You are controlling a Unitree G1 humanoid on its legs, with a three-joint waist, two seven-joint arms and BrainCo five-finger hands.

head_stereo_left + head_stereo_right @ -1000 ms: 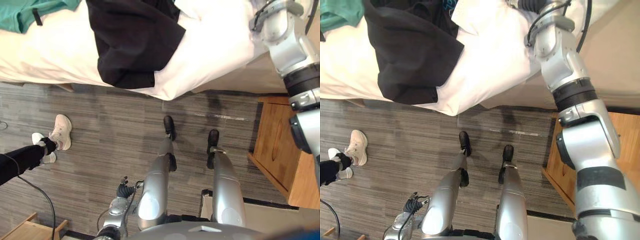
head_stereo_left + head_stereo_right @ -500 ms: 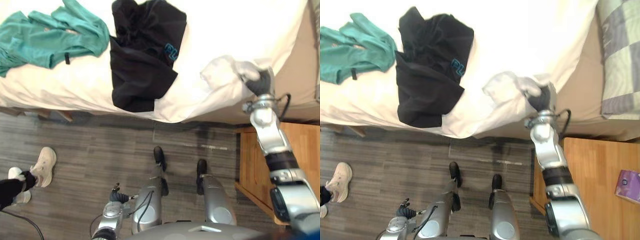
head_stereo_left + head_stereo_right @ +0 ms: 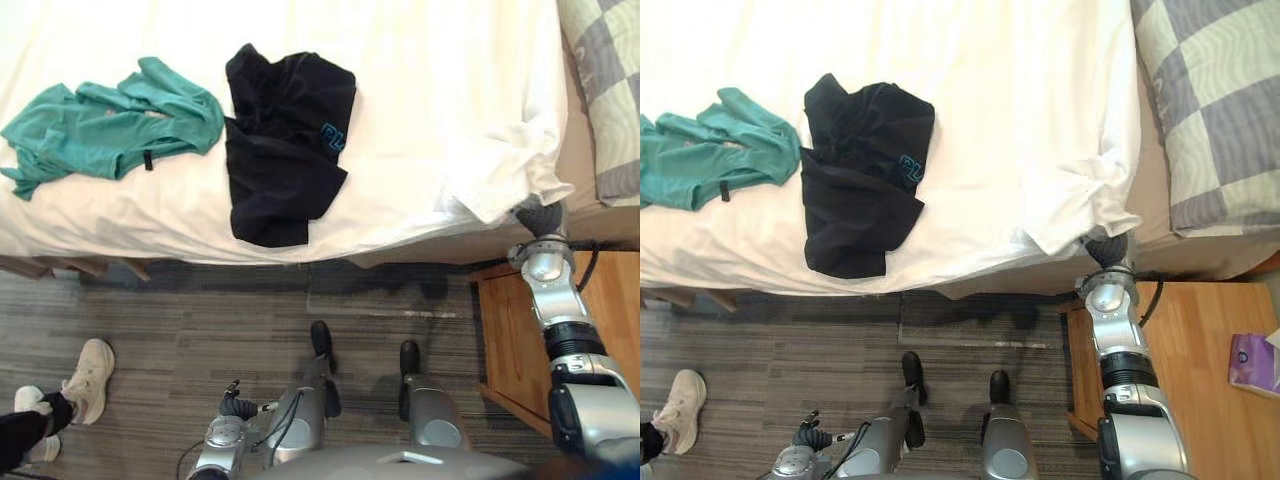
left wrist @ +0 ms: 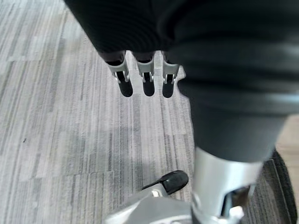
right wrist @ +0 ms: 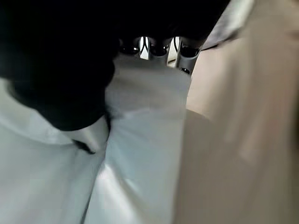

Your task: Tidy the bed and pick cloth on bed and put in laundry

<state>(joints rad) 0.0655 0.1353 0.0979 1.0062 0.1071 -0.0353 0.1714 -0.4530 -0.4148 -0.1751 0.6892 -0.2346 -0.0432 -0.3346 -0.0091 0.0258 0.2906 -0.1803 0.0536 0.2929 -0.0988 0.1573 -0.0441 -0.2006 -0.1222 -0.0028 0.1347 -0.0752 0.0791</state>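
A green garment (image 3: 110, 125) and a black garment (image 3: 285, 140) lie crumpled on the white sheet (image 3: 430, 90) of the bed. My right hand (image 3: 540, 215) is at the bed's side edge, under the bunched sheet corner (image 3: 500, 190). In the right wrist view its fingers (image 5: 159, 46) and thumb close on white sheet cloth (image 5: 140, 140). My left hand (image 4: 147, 74) hangs low over the floor, away from the bed, with straight fingers and nothing in it.
A grey checked pillow (image 3: 1210, 100) lies at the head of the bed, past the sheet corner. A wooden nightstand (image 3: 1200, 370) with a purple item (image 3: 1250, 362) stands beside my right arm. A person's white shoes (image 3: 85, 370) are on the grey plank floor.
The camera has tilted up, bringing more of the bed and the pillow into view. My right hand has drawn the sheet corner toward the pillow end, down by the bed's side.
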